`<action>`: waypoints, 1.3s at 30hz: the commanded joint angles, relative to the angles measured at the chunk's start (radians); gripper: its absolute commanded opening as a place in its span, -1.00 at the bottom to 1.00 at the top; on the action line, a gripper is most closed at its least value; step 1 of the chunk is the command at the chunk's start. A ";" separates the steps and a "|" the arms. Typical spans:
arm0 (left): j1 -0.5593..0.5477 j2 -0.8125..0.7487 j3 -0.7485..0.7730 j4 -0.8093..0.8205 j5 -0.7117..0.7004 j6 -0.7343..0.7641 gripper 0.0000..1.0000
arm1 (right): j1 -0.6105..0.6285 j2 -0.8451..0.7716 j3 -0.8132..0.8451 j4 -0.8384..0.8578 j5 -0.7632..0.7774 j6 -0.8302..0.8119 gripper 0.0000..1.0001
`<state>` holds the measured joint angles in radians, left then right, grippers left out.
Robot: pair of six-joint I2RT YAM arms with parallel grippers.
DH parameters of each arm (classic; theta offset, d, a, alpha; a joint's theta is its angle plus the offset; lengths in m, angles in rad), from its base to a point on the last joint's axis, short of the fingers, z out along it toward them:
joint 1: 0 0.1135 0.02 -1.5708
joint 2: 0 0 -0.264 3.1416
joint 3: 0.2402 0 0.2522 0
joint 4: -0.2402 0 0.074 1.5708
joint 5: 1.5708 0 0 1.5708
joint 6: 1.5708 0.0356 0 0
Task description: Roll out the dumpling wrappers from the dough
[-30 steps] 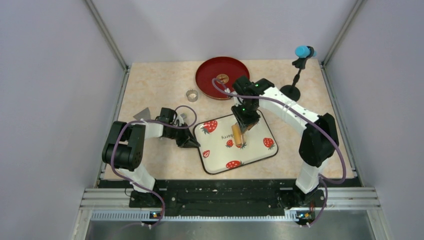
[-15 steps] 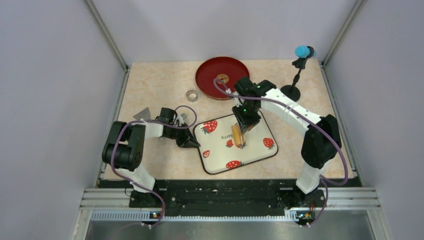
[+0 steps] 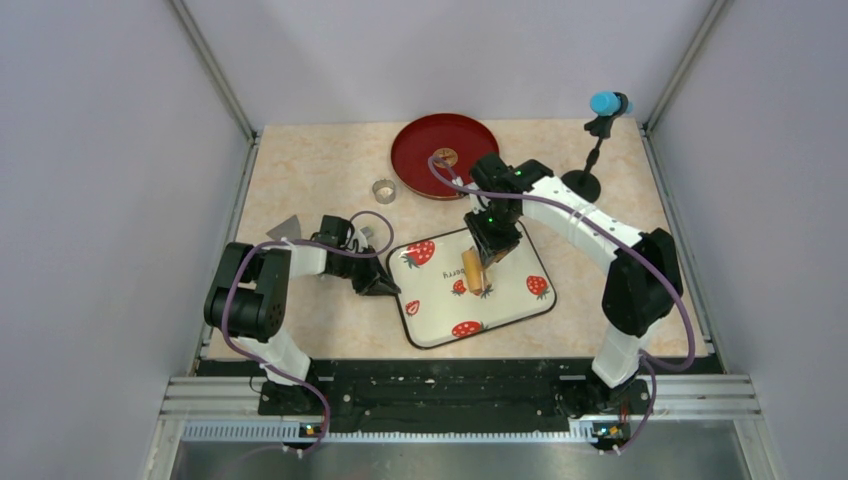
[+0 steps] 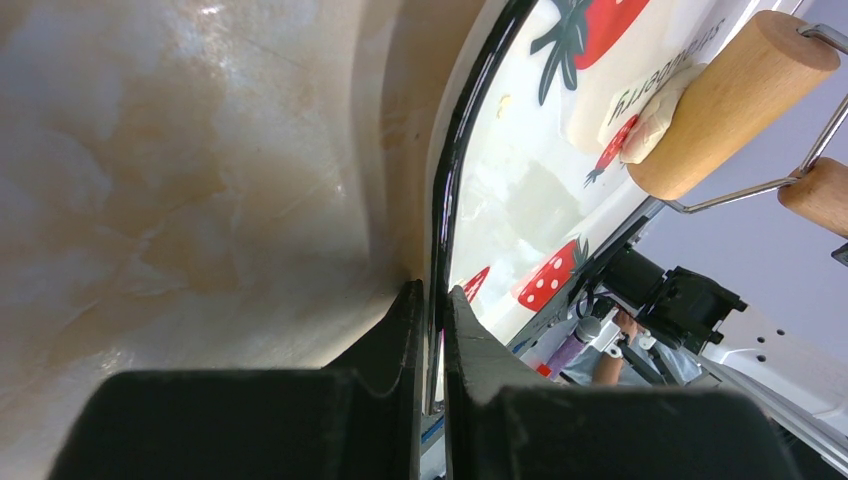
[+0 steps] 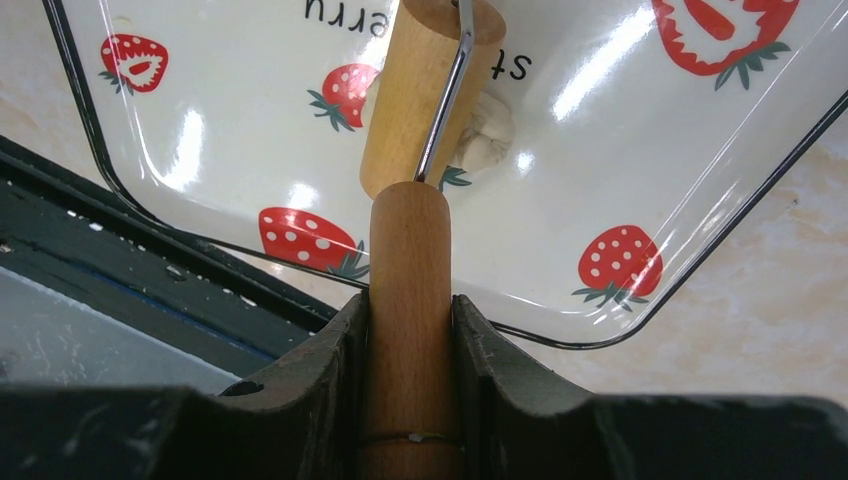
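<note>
Jaws of the right gripper clenched on the handle of the wooden roller, its barrel lying on the dough near the middle of the strawberry tray. Jaws of the left gripper pinch that tray's left rim, on the tabletop.

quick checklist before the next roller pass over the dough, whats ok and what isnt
1. Grip on the tool: ok. The right gripper is shut on the roller handle.
2. Roller on target: ok. The roller barrel sits over the dough.
3. Tray steadied: ok. The left gripper pinches the tray rim.
4. Dough thin enough: not ok. A lump shows beside the barrel.
5. Dough sticking to the barrel: cannot tell.
</note>
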<state>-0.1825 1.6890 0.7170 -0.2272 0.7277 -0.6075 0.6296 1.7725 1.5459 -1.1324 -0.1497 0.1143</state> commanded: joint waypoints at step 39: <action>-0.003 0.040 -0.023 0.000 -0.127 0.031 -1.00 | -0.040 0.037 0.188 -0.116 -0.078 -0.026 -1.00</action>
<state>-0.1825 1.6917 0.7170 -0.2253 0.7334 -0.6067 0.5949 1.8309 1.6787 -1.2278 -0.2047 0.1040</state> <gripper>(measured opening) 0.106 0.317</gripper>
